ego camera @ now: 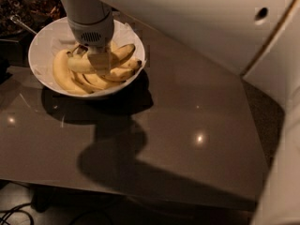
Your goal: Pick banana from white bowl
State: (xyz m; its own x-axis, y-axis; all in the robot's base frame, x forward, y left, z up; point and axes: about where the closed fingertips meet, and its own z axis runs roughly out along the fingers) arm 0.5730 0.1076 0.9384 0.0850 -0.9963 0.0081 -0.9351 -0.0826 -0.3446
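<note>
The white bowl point(44, 43) stands at the table's far left and holds several yellow bananas. The banana point(80, 64) lies crosswise on top of the pile, with its dark stem end pointing left. My gripper point(99, 61) hangs from the grey wrist point(90, 18) straight down into the bowl and is closed around this banana's middle. Another long curved banana point(61, 74) lies along the bowl's left side. Shorter bananas with dark tips point(123, 54) lie on the right side of the bowl.
The bowl sits on a glossy brown table point(178, 125). My white arm point(211, 18) spans the top and right of the view. Dark clutter and a metal utensil point(21, 25) lie behind the bowl at the far left. Cables point(9, 217) lie on the floor below.
</note>
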